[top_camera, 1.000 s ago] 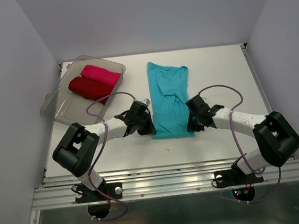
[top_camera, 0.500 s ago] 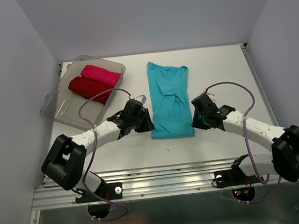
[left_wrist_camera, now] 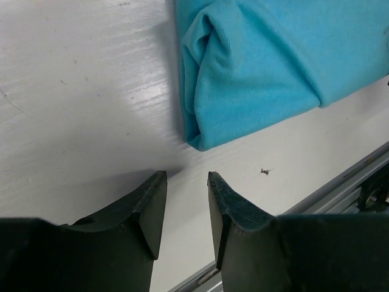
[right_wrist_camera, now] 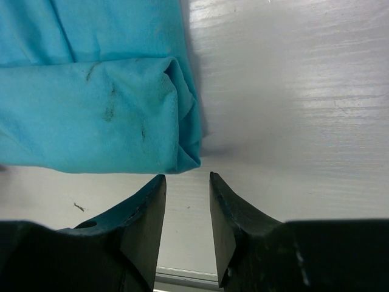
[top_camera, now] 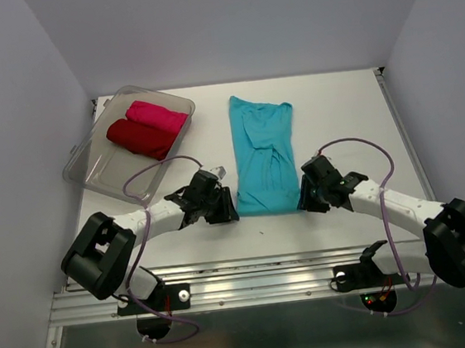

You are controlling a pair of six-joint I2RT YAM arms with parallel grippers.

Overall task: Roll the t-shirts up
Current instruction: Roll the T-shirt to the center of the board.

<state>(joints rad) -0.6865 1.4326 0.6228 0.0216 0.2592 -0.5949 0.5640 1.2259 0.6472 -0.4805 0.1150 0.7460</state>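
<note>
On a white table point(top_camera: 338, 109), pale lilac walls point(top_camera: 242, 23), turquoise t-shirt point(top_camera: 264, 158) flat

Three t-shirts: one laid out, two rolled.
Turquoise shirt point(top_camera: 262, 150) is folded into a long narrow strip lying lengthwise mid table point(top_camera: 342, 104), creased in the middle, near end turned over in a thick fold. Dark red shirt point(top_camera: 137, 139) and magenta shirt point(top_camera: 157, 115) are tight rolls, side by side and touching, inside the clear tub point(top_camera: 91, 174) at far left.

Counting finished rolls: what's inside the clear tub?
Two rolled shirts lie side by side in the clear tub: a dark red t-shirt and a magenta-pink t-shirt. Whatever is beneath them is covered.
</note>
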